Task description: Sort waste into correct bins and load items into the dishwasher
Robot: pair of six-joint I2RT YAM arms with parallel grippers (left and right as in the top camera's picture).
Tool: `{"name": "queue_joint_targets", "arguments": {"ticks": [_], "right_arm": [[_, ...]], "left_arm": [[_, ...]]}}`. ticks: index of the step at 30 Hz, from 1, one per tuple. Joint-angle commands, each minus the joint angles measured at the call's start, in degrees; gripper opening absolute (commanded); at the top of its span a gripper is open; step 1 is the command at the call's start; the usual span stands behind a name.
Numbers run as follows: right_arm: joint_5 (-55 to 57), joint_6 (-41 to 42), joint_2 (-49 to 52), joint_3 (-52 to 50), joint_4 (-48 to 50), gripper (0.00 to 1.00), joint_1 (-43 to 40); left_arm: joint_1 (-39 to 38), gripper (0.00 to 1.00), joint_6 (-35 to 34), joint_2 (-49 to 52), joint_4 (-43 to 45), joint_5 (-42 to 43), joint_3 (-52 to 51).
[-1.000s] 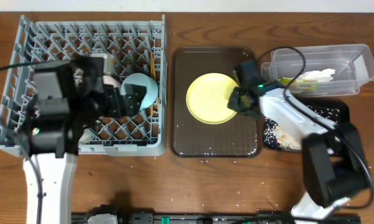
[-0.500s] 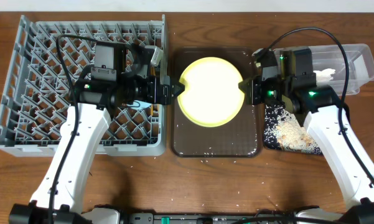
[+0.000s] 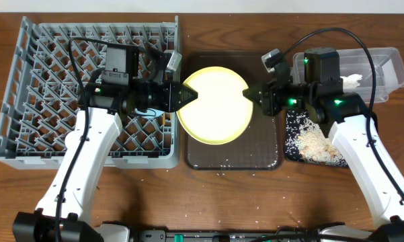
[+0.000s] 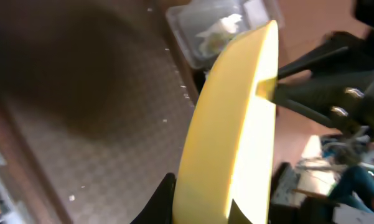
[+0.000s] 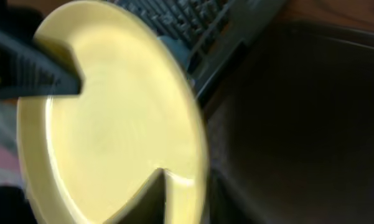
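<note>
**Overhead view: plate pinched at both rims, hanging between tray and rack**

We start with the grey dish rack [image 3: 27, 101], which fills the left of the tabletop [image 3: 188, 195]. The dark brown serving tray [image 3: 269, 156] lies just to its right. Above that tray hangs the yellow plate [image 3: 215, 107], lifted clear and roughly level, with its left edge reaching over the rack's right wall. At the far right sits the clear tub [image 3: 383, 74], and the black tray [image 3: 292, 153] nearer us holds scattered rice.

The left tool [image 3: 188, 96] is pinching the plate's left rim and the right tool [image 3: 250, 94] is pinching its right rim. Both wrist views show a dark finger clamped over the lip.

We judge the plate to be stiff, smooth and fairly light. It won't bend, but its glossy lip looks slippery. The rim is the only real hold, so we would take it deep across the lip, not at the very edge. With one tool alone the plate is likely to swing down, so that grip should be firm before the other lets go.
</note>
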Motion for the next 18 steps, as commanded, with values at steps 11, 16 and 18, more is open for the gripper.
{"name": "queue_joint_targets", "arguments": {"ticks": [11, 16, 18], "right_arm": [[20.4, 6.6, -1.1, 0.0, -4.7, 0.99, 0.4], [22.9, 7.1, -1.1, 0.0, -5.0, 0.99, 0.4], [23.0, 7.1, -1.1, 0.0, -5.4, 0.99, 0.4]], "left_arm": [[0.0, 0.07, 7.3, -16.3, -7.5, -65.1, 6.1], [0.7, 0.07, 24.9, -17.8, -0.9, -78.8, 6.0], [1.9, 0.07, 30.9, -16.7, 2.1, -79.6, 5.7]]}}
